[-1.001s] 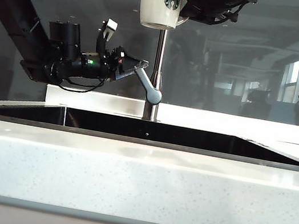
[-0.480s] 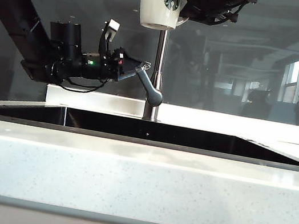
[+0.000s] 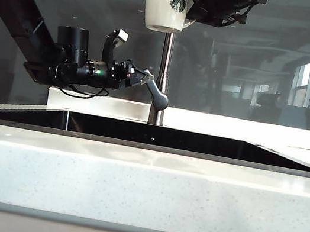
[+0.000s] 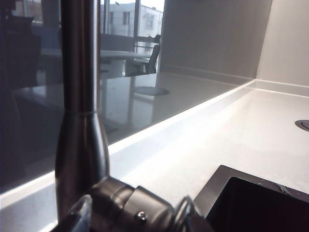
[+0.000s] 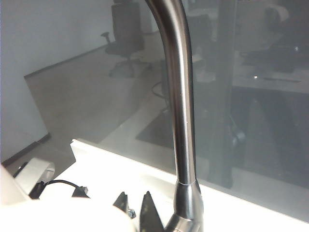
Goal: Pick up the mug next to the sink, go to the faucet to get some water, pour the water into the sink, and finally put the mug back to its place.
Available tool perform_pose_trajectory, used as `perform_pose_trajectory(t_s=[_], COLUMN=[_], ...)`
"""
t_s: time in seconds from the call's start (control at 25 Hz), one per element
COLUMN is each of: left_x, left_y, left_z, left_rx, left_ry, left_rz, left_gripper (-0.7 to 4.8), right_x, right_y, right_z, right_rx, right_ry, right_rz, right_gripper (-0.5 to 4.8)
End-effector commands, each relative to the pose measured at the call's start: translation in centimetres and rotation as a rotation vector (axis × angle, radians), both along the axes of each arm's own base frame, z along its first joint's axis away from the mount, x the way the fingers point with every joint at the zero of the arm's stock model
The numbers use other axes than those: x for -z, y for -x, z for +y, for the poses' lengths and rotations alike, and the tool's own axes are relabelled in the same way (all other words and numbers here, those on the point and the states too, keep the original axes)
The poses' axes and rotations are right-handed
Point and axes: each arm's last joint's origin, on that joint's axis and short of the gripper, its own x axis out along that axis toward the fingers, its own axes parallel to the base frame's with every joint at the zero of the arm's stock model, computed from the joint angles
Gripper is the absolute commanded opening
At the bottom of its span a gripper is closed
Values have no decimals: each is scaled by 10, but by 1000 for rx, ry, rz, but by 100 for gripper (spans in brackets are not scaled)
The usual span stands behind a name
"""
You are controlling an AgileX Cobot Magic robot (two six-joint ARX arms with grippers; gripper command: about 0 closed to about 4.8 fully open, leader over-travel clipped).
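Right gripper point(image 3: 190, 1), at the top of the exterior view, is clamped on the handle side of the white ceramic mug with a round green logo point(image 3: 165, 2) — the mug hangs upright, mouth up, logo toward the camera, in front of the upper pipe of the tall brushed-steel gooseneck faucet point(image 3: 162, 75). Left gripper point(image 3: 142, 78) reaches in level from the left with its jaws spread wide around the faucet's short angled lever handle point(image 3: 157, 94) — above the wide dark rectangular sink with a thin metal rim point(image 3: 149, 146).
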Motion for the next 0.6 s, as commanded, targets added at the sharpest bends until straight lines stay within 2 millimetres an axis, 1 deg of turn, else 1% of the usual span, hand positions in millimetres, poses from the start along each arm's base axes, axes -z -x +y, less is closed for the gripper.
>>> perform_pose_trajectory(t_s=[0.04,0.6], left_x=[-4,-4], left_y=[0,0], left_z=[2,2], left_rx=[-17,-18], left_ry=[1,2], left_rz=[-12,-15], left_gripper=[238,238], right_x=[-19,-18], right_y=[5,5], right_z=[-1,-1], right_rx=[-7,-7], right_ry=[-52,-49], right_rz=[-85,-78], right_gripper=[-5,-5])
